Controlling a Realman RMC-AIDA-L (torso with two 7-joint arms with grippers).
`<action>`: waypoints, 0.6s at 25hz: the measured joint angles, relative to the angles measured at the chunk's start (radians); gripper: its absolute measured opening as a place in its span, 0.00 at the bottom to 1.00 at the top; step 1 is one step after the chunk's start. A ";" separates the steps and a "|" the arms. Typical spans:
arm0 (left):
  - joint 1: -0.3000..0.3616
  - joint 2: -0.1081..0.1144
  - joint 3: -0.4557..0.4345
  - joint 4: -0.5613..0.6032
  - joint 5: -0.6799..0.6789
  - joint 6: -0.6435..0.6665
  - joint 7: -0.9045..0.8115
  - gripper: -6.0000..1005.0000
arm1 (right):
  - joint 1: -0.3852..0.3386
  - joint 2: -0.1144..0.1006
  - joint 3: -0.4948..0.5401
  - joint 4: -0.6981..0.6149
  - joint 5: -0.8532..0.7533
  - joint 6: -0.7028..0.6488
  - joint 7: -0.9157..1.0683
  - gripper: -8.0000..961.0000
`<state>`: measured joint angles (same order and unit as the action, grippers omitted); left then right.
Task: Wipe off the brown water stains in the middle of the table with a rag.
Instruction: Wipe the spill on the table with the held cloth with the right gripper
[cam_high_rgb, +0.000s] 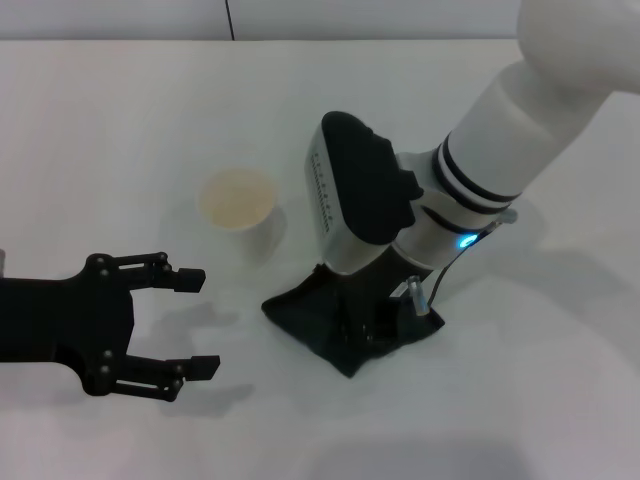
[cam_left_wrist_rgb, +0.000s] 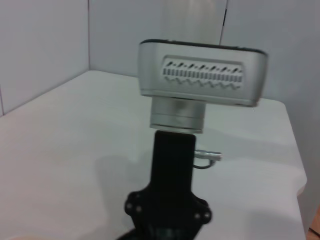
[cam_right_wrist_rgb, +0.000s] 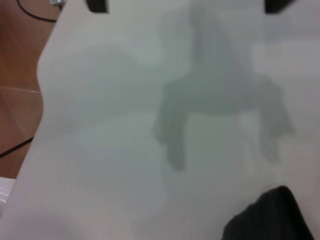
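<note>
The rag (cam_high_rgb: 350, 325) is a soft, dark cloth bunched up over the white surface (cam_high_rgb: 120, 120), to the right of the paper cup (cam_high_rgb: 240, 208). It looks light and floppy, so pinching a bunched-up middle part should work best. The right gripper (cam_high_rgb: 365, 325) is at it; I cannot tell how its jaws stand. No brown stain shows. The left gripper (cam_high_rgb: 190, 322) hovers beside the cup, jaws wide. The cup could tip over.

Dark rag (cam_high_rgb: 345, 325) is crumpled over the white table (cam_high_rgb: 120, 120), stain unseen.
</note>
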<state>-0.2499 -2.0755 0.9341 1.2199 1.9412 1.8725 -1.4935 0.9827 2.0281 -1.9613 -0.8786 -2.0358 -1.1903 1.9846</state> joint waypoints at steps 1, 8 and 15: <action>0.000 0.000 0.000 0.000 0.000 -0.001 0.000 0.88 | -0.002 0.000 -0.002 -0.006 0.003 0.000 -0.003 0.12; -0.002 0.001 0.000 -0.003 -0.001 -0.006 0.003 0.88 | 0.007 -0.008 0.090 0.076 -0.042 0.088 -0.068 0.13; 0.001 0.000 0.001 -0.005 -0.001 -0.007 0.003 0.88 | -0.002 -0.009 0.226 0.147 -0.123 0.172 -0.117 0.15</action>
<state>-0.2488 -2.0752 0.9347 1.2154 1.9403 1.8655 -1.4904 0.9802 2.0187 -1.7356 -0.7312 -2.1591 -1.0185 1.8678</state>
